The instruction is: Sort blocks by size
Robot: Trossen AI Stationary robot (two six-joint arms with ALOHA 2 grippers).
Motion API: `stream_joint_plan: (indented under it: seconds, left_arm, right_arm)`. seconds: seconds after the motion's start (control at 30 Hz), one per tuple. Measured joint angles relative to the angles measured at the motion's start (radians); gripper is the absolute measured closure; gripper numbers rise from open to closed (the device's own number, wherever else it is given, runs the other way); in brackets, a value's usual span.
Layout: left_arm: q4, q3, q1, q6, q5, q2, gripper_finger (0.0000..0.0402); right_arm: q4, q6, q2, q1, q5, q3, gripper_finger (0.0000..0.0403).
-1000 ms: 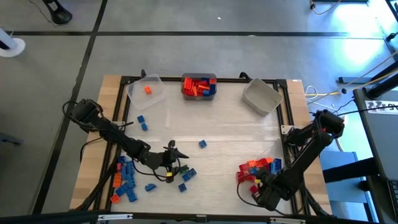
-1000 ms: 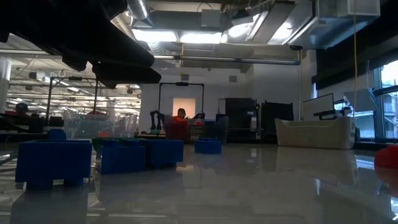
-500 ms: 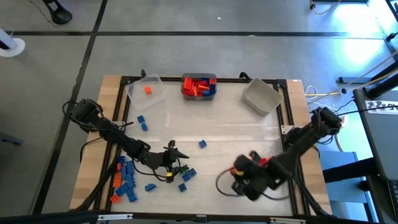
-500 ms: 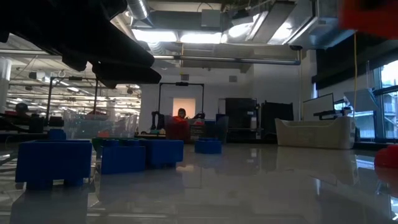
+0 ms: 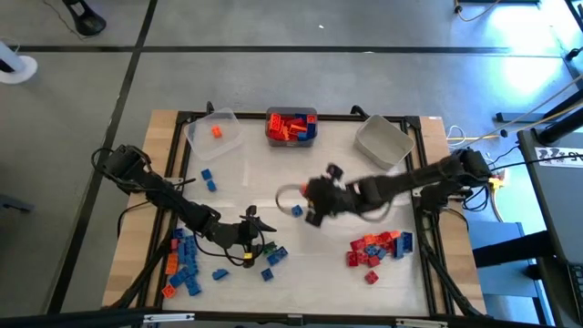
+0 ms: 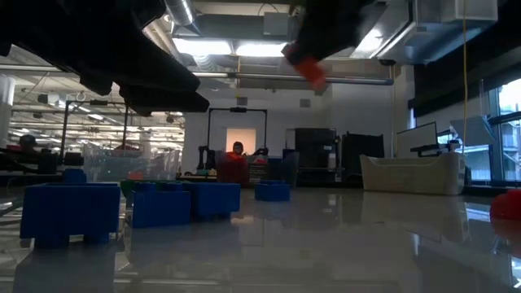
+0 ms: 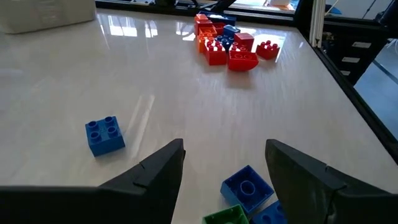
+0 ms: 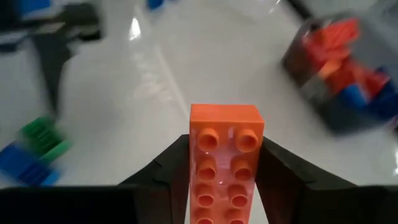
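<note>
Carrying a long orange brick (image 8: 225, 163)

My right gripper (image 5: 314, 202) is clenching it near the full middle bin (image 5: 291, 127); my left gripper (image 7: 224, 165) is waiting, released.

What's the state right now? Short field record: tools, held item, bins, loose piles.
right tool: shut on long orange brick, above table centre
left tool: open, low over blue pile
middle bin: many red/orange/blue bricks
clear bin: one orange brick
grey bin: no bricks visible
red pile: loose, right side
lone blue brick: table centre
</note>
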Motion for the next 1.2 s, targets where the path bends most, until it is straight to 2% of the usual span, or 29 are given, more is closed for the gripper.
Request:
stream_joint_plan:
  seconds: [0.23, 0.43, 0.8, 0.9, 1.03, 1.2]
  left_arm:
    - [-0.019, 0.000, 0.000, -0.003, 0.000, 0.000, 0.0188]
    - [-0.018, 0.000, 0.001, 0.013, 0.000, 0.000, 0.0188]
    - [-0.018, 0.000, 0.001, 0.032, 0.000, 0.000, 0.0188]
    - [-0.018, 0.000, 0.002, 0.046, 0.000, 0.000, 0.0188]
    - [-0.018, 0.000, 0.003, 0.047, 0.000, 0.000, 0.0188]
    - [-0.017, 0.000, 0.003, 0.068, 0.000, 0.000, 0.0188]
  right_arm:
    - [0.169, -0.269, 0.002, -0.226, -0.083, 0.000, 0.0254]
    - [0.310, -0.361, 0.048, -0.416, -0.226, 0.001, 0.0254]
    - [0.504, -0.361, 0.206, -0.679, -0.379, 0.001, 0.0253]
    - [0.554, -0.301, 0.243, -0.732, -0.460, 0.001, 0.0253]
    - [0.598, -0.235, 0.275, -0.780, -0.535, 0.001, 0.0253]
    - [0.597, -0.199, 0.278, -0.799, -0.538, 0.001, 0.0242]
